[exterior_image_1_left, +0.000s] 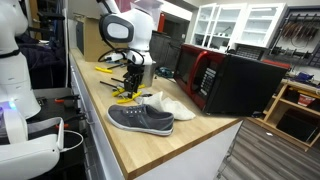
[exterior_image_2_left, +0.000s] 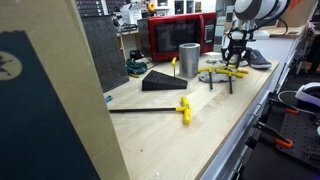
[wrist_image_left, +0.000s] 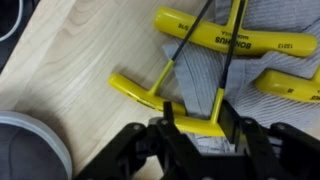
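My gripper (wrist_image_left: 197, 130) is partly closed around the yellow handle of a T-handle hex key (wrist_image_left: 207, 128), with part of it between the fingers. I cannot tell whether they are pinching it. That key lies on a grey cloth (wrist_image_left: 200, 82) on the bench (wrist_image_left: 70, 60), among other yellow keys (wrist_image_left: 235, 38).

The only open container is a metal cylinder (exterior_image_2_left: 189, 60). The wrist view catches the toe of a grey shoe (wrist_image_left: 25, 150) at the lower left, just beside my gripper. I cannot make out any contents in the cylinder. The microwave (exterior_image_2_left: 180, 38) has its door shut.

Only the wrist view shows the handle between my fingers clearly. In both exterior views my gripper (exterior_image_1_left: 130, 80) partly hides it. An exterior view shows the whole of the grey shoe (exterior_image_1_left: 140, 118). Another adds a lone key (exterior_image_2_left: 183, 108) and a black wedge (exterior_image_2_left: 160, 80).
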